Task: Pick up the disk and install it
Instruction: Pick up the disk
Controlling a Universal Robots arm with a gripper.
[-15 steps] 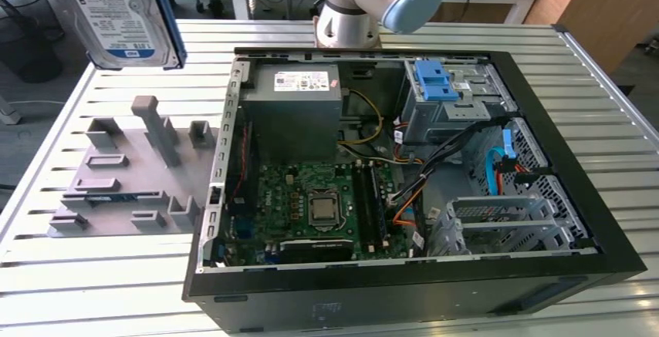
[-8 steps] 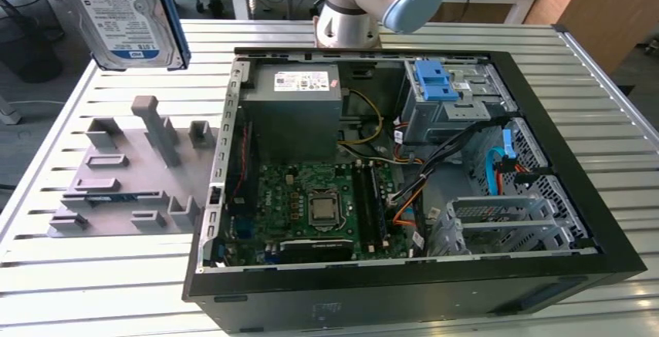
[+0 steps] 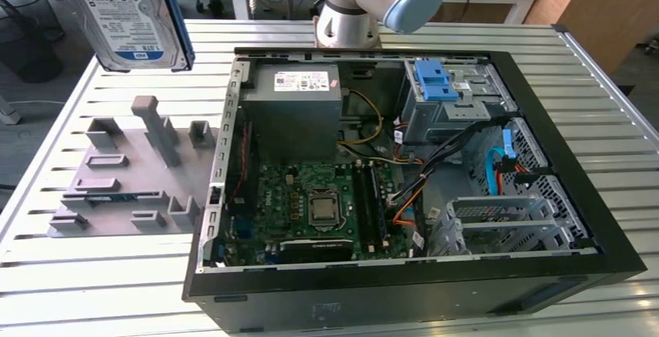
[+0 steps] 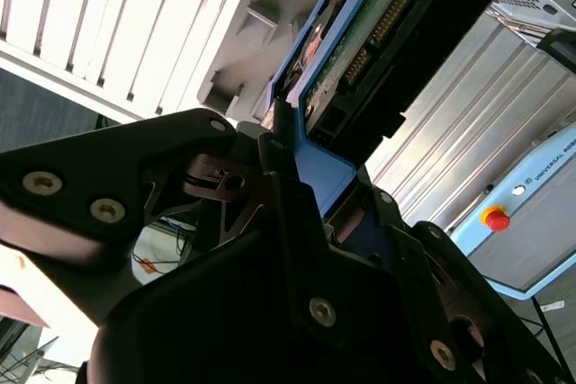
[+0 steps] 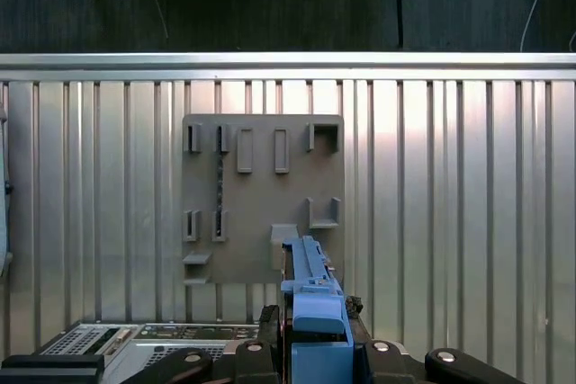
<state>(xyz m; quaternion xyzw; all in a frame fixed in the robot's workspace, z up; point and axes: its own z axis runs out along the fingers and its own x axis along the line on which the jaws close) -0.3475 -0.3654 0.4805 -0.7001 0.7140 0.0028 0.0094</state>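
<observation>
Finding: the disk (image 3: 129, 17) hangs clear of the table at the exterior view's far left, long axis roughly upright, above the grey holder tray (image 3: 123, 171). The gripper (image 5: 313, 314) is pinched on the disk's blue bracket edge (label faces the exterior camera). The open computer case (image 3: 412, 294) lies lower, to the exterior view's right, well apart.

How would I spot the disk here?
Find the open computer case on the slatted metal table. Toward the exterior view's left, above the grey holder tray, the disk hangs in the claw. It is silver and blue-framed with a white-and-blue label; the blue latch inside the case has none.
</observation>
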